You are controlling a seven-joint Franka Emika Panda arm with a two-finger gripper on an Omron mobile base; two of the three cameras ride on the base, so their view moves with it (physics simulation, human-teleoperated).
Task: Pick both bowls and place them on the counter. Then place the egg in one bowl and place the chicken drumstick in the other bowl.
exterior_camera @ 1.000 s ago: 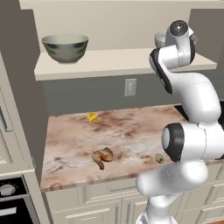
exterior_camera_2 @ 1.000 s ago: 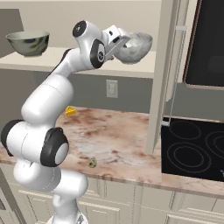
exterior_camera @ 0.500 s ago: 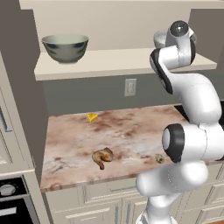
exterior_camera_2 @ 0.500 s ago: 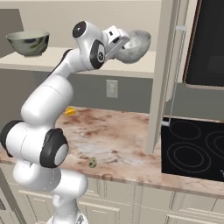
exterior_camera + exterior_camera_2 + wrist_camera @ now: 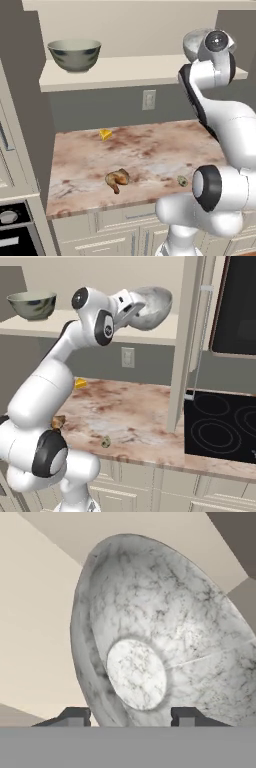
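The white grey-speckled bowl [image 5: 152, 306] is tipped over the right end of the shelf, its mouth facing the hand. My gripper [image 5: 136, 310] is shut on its rim. In the hand view the bowl [image 5: 150, 637] is close up and my gripper [image 5: 130, 714] straddles its wall. A sliver of this bowl [image 5: 192, 42] shows behind the arm. The dark grey-green bowl [image 5: 75, 54] [image 5: 32, 305] stands upright at the shelf's left end. On the marbled counter [image 5: 150, 150] [image 5: 135, 406] lie the chicken drumstick [image 5: 117, 179] [image 5: 58, 422] and the egg [image 5: 182, 181] [image 5: 106, 442], near the front edge.
A yellow cheese wedge [image 5: 105, 134] [image 5: 80, 383] lies at the back of the counter. The pale shelf [image 5: 125, 70] runs above it. A tall cabinet panel [image 5: 182, 346] ends the counter on the right, with a black cooktop [image 5: 225, 426] beyond. An outlet [image 5: 148, 99] is on the wall.
The arm has clearly shifted. The white bowl hangs tipped at the gripper more than before. Nothing on the counter has moved.
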